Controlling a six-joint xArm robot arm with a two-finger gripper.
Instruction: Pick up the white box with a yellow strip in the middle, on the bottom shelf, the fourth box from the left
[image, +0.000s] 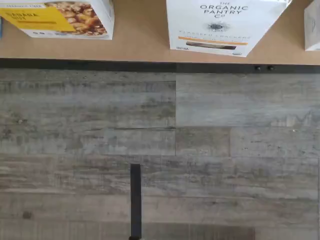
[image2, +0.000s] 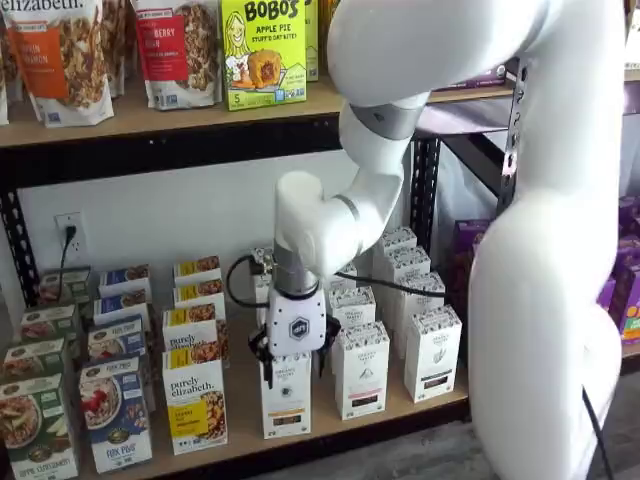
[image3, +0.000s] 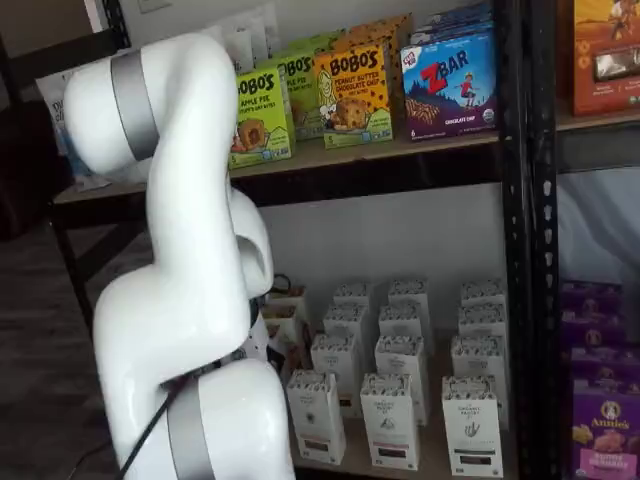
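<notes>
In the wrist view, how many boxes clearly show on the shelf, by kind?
White Organic Pantry carton with orange band: 1
White carton cut off by the frame: 1
Granola box with yellow label: 1
Total: 3

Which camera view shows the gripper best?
A shelf view shows the gripper best: white body, black fingers apart, directly in front of the white box. In the other shelf view the arm hides it. The wrist view shows only one finger.

Wrist cam looks down; both shelf cams face bottom shelf (image2: 330, 425) frontally.
</notes>
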